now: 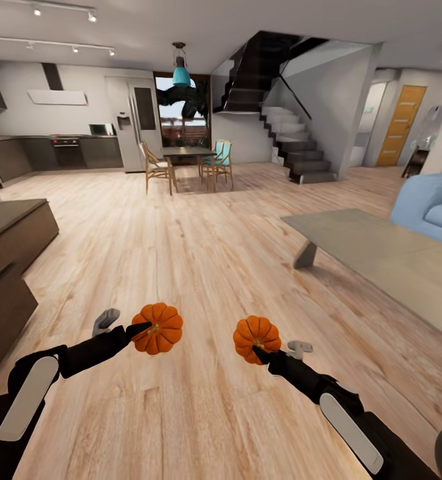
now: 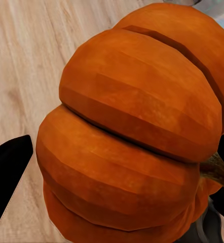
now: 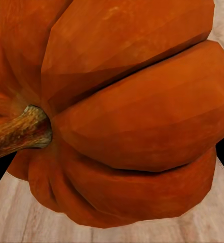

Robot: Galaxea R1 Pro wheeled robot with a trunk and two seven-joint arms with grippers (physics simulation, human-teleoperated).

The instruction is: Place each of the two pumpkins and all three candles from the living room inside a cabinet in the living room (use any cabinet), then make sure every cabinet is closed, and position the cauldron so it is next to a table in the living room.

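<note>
**Head view: both pumpkins carried, cabinet at the left**

Head view frames two arms held low over the wooden floor, each with a pumpkin at its tip. The left tool is closed on the left pumpkin, and the right tool is closed on the right pumpkin; both fruits are held clear of the floor and stand apart from each other. In the left wrist view the left pumpkin is seen pressed between dark fingers at either side, its stem at one edge. In the right wrist view the right pumpkin is seen close up, stem toward the left edge.

A long dark-brown cabinet is seen at the near left edge; whether its drawers are open cannot be told. The low desk stands at the right, with a blue sofa beyond it. A dining set and kitchen are visible far off.

The step in hand is judged to be the carrying of both pumpkins to the cabinet. A turn of the base to the left would be called for next, then an opened drawer into which each pumpkin can be lowered and released. With both tools occupied, opening a drawer may prove awkward.
</note>
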